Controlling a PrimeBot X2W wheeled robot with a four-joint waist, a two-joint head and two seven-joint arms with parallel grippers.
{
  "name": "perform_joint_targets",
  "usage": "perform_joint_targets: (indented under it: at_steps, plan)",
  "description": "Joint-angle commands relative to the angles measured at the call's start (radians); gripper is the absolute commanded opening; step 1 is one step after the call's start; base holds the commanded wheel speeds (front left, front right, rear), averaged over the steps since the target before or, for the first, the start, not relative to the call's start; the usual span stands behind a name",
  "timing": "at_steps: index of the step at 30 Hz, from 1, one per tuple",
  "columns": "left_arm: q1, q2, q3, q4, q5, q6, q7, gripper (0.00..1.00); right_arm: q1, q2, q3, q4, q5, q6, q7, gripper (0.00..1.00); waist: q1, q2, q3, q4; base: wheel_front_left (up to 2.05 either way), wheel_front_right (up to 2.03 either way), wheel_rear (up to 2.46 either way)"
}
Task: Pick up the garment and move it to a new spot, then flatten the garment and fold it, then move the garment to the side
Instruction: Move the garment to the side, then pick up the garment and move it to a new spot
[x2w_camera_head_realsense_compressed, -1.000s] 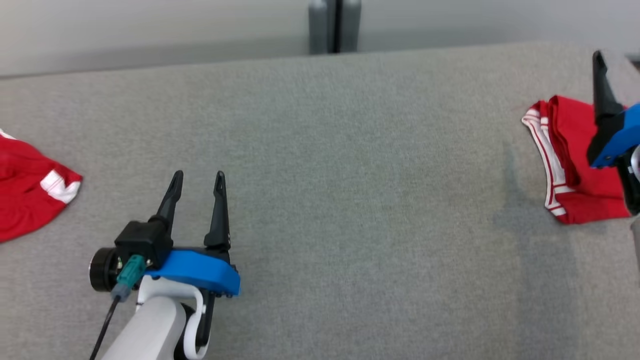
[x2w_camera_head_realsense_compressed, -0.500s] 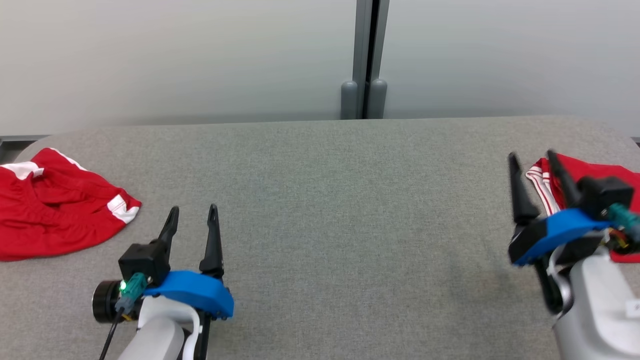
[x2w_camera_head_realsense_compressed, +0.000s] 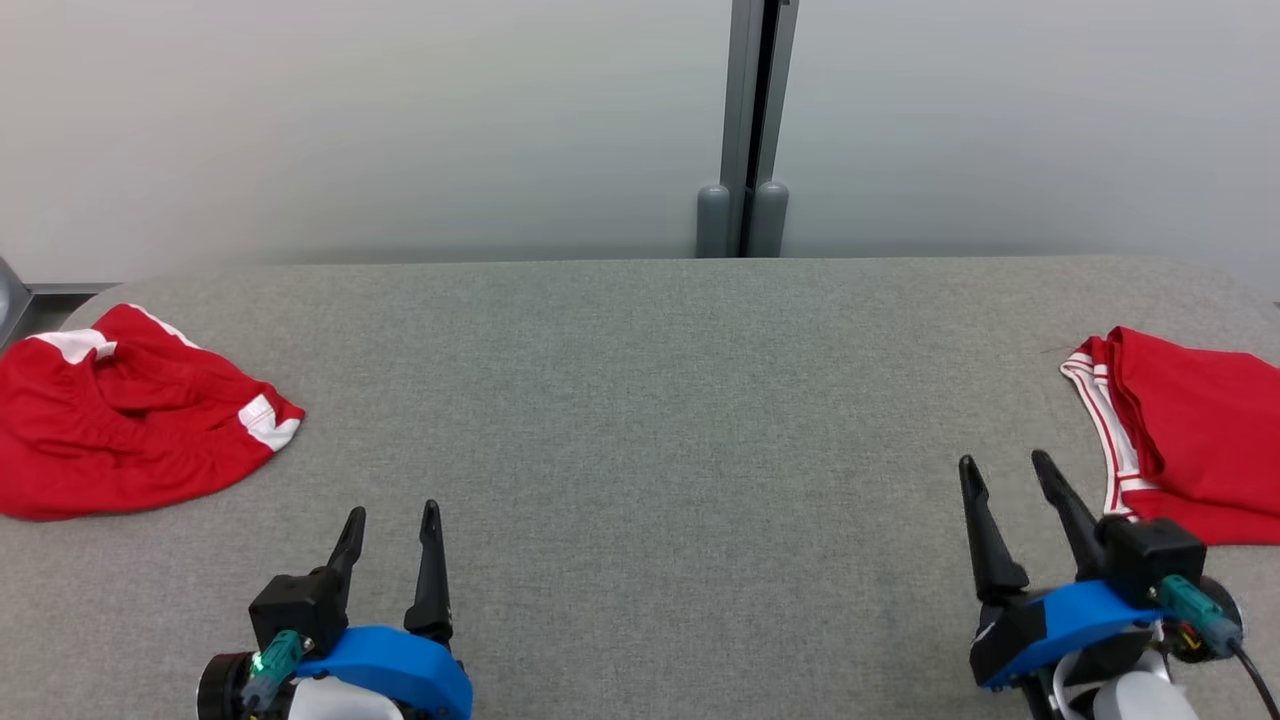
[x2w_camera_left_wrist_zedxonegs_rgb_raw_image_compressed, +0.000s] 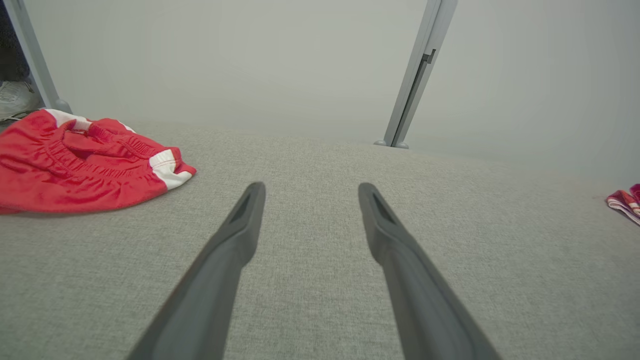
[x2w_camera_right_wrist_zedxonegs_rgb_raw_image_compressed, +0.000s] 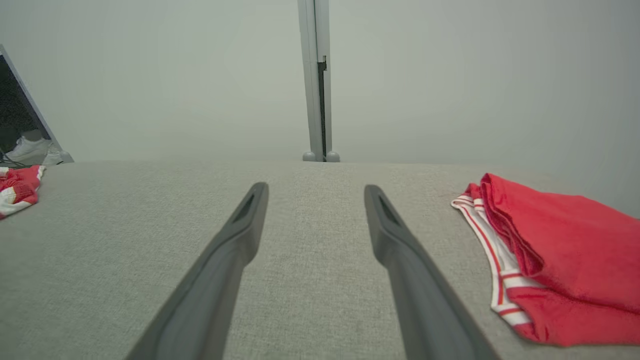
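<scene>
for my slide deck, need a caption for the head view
Open, empty left gripper and right gripper above grey fabric surface; crumpled red shorts left, folded red garment right.

Spread right end effector beside folded red garment.

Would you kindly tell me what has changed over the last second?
The head camera tilted up. The right gripper drew back from over the folded red garment toward the robot, open and empty. The left gripper stayed open and empty; neither that garment nor the crumpled red garment moved.
</scene>
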Motion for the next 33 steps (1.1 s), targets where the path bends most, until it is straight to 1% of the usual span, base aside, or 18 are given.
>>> perform_joint_targets:
  at_steps: [1, 7, 16, 25, 29, 33]
  plan:
    - [0.008, -0.001, 0.008, -0.007, 0.0, -0.006, -0.006, 1.0, 0.023, 0.002, 0.006, -0.011, 0.018, 0.0, -0.005, 1.0, 0.0001, 0.0002, -0.002, 0.0, 0.0, 0.0, 0.0]
    - [0.032, 0.006, 0.042, -0.02, -0.008, -0.024, -0.006, 1.0, 0.06, 0.002, 0.026, -0.037, 0.05, 0.0, -0.009, 1.0, 0.0001, 0.0002, -0.007, -0.004, 0.0, 0.0, 0.0]
    - [0.041, 0.001, 0.054, -0.029, 0.009, -0.03, -0.006, 1.0, 0.07, 0.002, 0.014, -0.032, 0.037, 0.0, 0.001, 1.0, 0.0001, 0.0002, -0.01, -0.002, 0.0, 0.0, 0.0]
    - [0.043, -0.002, 0.06, -0.03, 0.014, -0.027, -0.006, 1.0, 0.072, 0.002, 0.008, -0.022, 0.049, 0.0, 0.001, 1.0, 0.0001, 0.0002, -0.008, 0.002, 0.0, 0.0, 0.0]
    - [0.031, -0.006, 0.057, -0.025, 0.016, -0.029, -0.006, 1.0, 0.069, 0.002, 0.006, -0.023, 0.048, 0.0, 0.002, 1.0, 0.0001, 0.0002, -0.002, 0.018, 0.0, 0.0, 0.0]
    - [0.018, -0.01, 0.061, -0.026, 0.018, -0.028, -0.006, 1.0, 0.069, 0.002, 0.009, -0.025, 0.041, 0.0, 0.004, 1.0, 0.0001, 0.0002, -0.001, 0.064, 0.0, 0.0, 0.0]
